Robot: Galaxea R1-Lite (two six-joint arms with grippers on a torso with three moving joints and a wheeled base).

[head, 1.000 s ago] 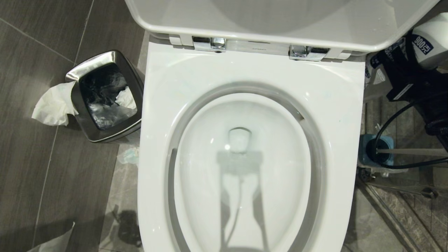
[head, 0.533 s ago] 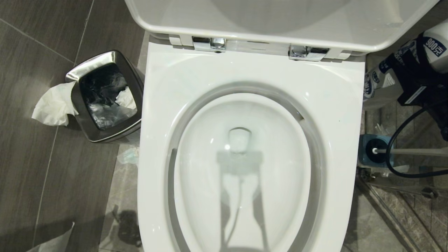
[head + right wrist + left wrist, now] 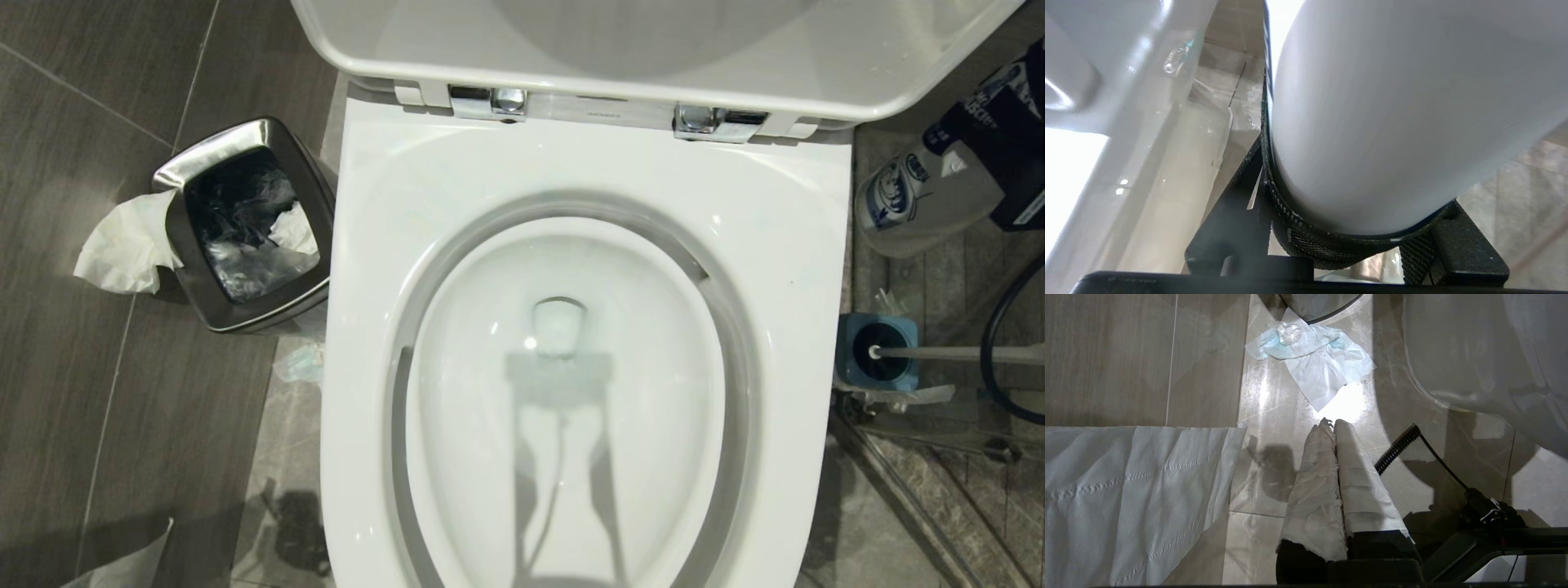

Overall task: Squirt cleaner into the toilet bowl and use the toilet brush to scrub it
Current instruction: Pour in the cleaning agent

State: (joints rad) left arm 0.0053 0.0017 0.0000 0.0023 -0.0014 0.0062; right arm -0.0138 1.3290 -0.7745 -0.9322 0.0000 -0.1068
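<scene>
The toilet bowl (image 3: 571,163) fills the middle of the head view, white, with its lid raised and water at the bottom. To its right my right gripper (image 3: 1011,143) is shut on a white cleaner bottle (image 3: 918,196) with a blue label, held tilted above the floor beside the rim. In the right wrist view the bottle (image 3: 1392,114) fills the space between the black fingers. The toilet brush (image 3: 963,354) stands in its holder on the floor at the right, with its slim handle leaning right. My left gripper (image 3: 1331,425) hangs shut and empty over the floor tiles, its fingers wrapped in white tape.
A square steel bin (image 3: 245,135) with a black liner stands left of the toilet, tissue (image 3: 122,245) hanging beside it. The blue-topped brush holder (image 3: 849,351) sits close to the bowl's right side. A black cable (image 3: 998,327) loops there. Paper sheets (image 3: 1126,490) lie on the floor.
My right gripper has drawn back toward the right edge and turned, so the bottle's end now points at the toilet. The brush holder, earlier crossed by the cable, is uncovered. The left arm is still.
</scene>
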